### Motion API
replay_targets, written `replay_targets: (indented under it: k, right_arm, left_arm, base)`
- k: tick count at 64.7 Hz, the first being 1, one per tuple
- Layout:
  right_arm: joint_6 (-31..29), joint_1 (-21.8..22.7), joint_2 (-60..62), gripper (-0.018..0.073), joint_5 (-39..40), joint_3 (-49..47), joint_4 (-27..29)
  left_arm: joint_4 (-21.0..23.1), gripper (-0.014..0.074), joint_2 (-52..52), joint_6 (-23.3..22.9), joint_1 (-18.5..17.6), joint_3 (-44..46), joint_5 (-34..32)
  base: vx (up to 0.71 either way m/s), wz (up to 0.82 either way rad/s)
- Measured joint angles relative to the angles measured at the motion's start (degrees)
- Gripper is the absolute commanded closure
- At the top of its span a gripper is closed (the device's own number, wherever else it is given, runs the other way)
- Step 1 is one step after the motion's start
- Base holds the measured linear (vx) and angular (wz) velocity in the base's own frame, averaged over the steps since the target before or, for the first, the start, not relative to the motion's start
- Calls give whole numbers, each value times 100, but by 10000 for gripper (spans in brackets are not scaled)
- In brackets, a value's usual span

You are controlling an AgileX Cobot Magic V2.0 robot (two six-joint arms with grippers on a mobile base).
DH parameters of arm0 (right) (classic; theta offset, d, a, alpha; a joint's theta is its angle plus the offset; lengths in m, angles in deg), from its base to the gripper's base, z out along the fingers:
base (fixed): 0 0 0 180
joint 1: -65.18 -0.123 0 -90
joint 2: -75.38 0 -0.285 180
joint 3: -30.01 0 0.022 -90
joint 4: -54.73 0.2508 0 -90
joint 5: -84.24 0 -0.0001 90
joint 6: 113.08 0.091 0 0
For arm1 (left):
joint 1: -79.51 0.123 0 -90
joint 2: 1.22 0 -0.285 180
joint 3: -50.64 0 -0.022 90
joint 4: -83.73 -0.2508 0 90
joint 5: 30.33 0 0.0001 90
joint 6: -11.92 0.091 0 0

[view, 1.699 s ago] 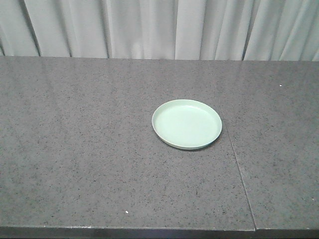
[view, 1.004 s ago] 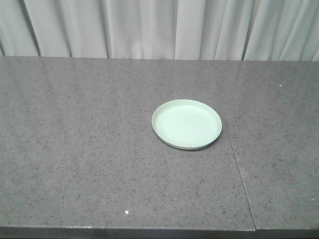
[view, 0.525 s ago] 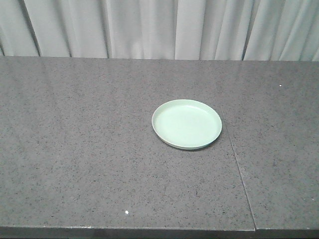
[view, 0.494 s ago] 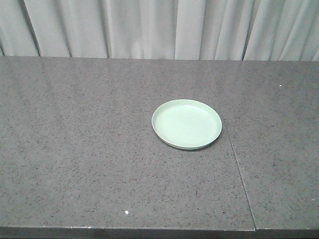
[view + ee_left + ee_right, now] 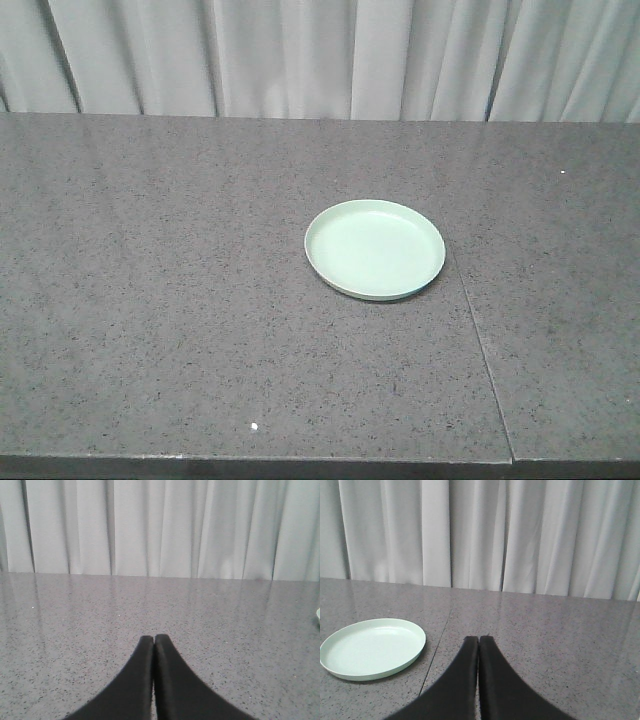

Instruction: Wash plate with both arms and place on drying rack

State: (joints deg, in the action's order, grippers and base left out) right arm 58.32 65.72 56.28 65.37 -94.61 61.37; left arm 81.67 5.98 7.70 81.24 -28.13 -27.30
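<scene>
A round pale mint-green plate [image 5: 375,249] lies flat on the grey speckled counter, a little right of centre in the front view. In the right wrist view the plate [image 5: 372,648] sits to the left of my right gripper [image 5: 479,639], apart from it; that gripper is shut with nothing in it. My left gripper [image 5: 153,638] is shut too, empty, low over bare counter, with only a sliver of the plate [image 5: 318,613] at the right edge. Neither of the arms shows in the front view. The drying rack is out of view.
The counter [image 5: 150,300] runs wide left and right, with a thin seam [image 5: 480,350] just right of the plate and a front edge at the bottom. White curtains [image 5: 320,55] hang behind the counter's far edge.
</scene>
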Motion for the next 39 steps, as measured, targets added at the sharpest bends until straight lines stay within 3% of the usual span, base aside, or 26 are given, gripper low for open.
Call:
replay_targets:
  k: [27, 39]
  right_arm:
    - [0, 0, -2404, 548, -2112, -2051, 0]
    - [0, 0, -3401, 418, -2724, -2474, 0]
  left_arm:
    - [0, 603, 0, 0, 0, 0, 0]
    - [0, 603, 0, 0, 0, 0, 0]
  base:
    - [0, 0]
    - [0, 0]
